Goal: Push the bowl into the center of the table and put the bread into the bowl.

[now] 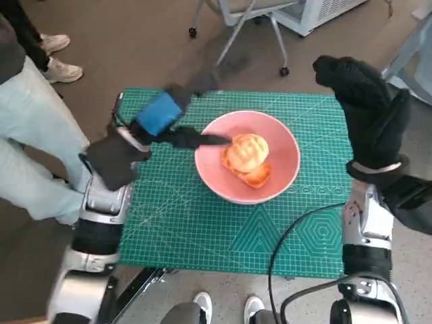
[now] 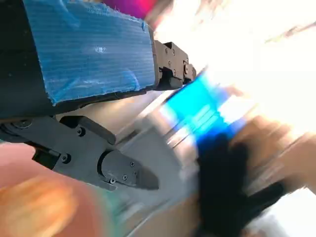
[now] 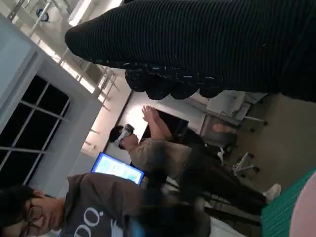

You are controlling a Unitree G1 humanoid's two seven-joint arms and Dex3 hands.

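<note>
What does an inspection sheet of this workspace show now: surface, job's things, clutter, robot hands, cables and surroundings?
Surface: green cutting mat covers the table.
Job's things: pink bowl near the mat's middle; bread lies inside it.
Clutter: nothing seen.
Robot hands: left robot hand over the bowl's left rim, fingers pointing past the mat's far edge, holding nothing; right robot hand raised at the mat's right edge, holding nothing.
Cables: black cable crosses the mat's near right corner.
Surroundings: person's legs at left; chair base beyond the table.

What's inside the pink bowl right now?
The bread lies inside the pink bowl, resting on its floor. The bowl's floor beneath the bread is covered, so nothing under it can be seen.
</note>
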